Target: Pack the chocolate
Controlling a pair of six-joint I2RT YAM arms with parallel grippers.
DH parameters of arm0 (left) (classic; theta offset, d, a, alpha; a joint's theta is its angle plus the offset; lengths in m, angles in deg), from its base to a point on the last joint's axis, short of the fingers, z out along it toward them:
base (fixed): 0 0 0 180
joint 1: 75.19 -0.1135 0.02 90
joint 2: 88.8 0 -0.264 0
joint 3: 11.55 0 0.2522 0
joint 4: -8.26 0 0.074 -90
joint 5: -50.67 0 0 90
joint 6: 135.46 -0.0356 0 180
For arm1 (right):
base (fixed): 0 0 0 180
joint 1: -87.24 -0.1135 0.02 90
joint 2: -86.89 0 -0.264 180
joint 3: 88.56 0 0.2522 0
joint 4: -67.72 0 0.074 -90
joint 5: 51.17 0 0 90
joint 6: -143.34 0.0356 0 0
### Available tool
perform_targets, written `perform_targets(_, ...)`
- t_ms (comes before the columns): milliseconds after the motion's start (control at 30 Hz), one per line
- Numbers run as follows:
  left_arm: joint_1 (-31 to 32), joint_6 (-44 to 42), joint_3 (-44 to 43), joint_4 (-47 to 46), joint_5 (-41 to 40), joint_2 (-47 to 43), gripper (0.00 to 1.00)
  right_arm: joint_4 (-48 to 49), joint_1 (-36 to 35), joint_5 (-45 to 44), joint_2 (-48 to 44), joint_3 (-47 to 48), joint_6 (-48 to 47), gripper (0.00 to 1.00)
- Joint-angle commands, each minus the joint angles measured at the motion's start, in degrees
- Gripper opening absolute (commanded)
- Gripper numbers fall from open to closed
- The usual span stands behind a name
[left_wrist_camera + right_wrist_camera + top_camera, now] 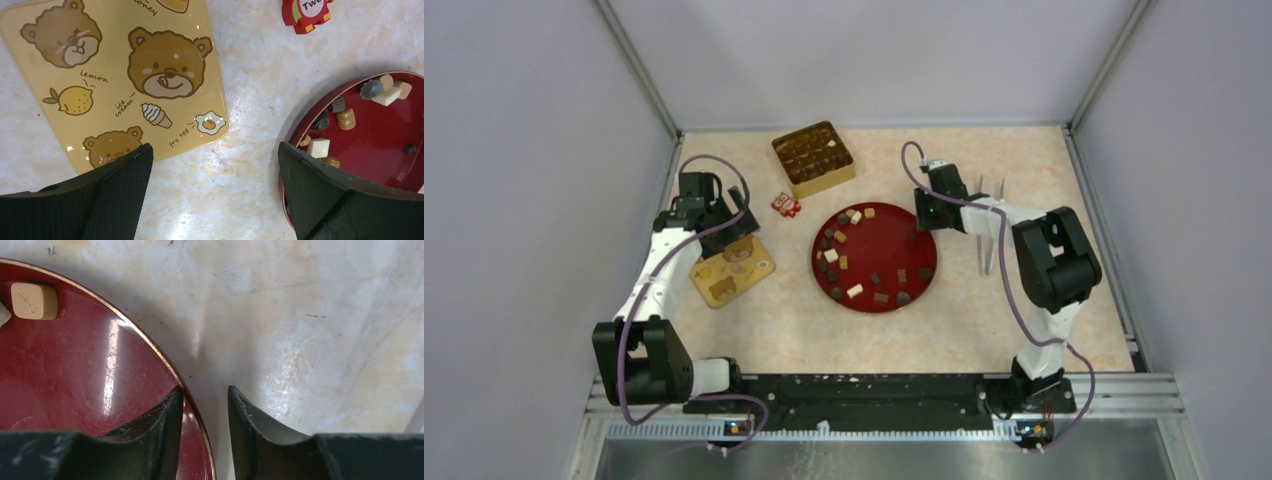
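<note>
My R gripper [205,390] is barely open, empty, straddling the plate [75,365] rim. Nearest chocolate [34,301] lies inward, close beside it. L gripper [215,150] gapes wide, empty, by the plate's opposite edge.

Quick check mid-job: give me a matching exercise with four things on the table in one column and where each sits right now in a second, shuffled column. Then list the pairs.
Things:
1. bear-printed lid
2. red plate
3. gold tin
4. red-and-white wrapped item

Places:
A. Far side, with chocolates in its compartments
B. Lying flat, below the open left end effector
C. Its rim shows between the fingers of the right end effector
D. Between the tin and the lid

Pairs: 1-B, 2-C, 3-A, 4-D
</note>
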State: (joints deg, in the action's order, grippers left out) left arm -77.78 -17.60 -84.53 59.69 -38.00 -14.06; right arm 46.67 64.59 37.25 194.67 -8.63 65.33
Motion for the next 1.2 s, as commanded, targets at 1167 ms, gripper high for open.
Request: perform_targets(1167, -0.20, 0.80, 0.14, -1.55, -3.81, 1.30, 0.99, -12.97, 11.57, -22.77, -22.54, -18.47, 7.67, 0.12)
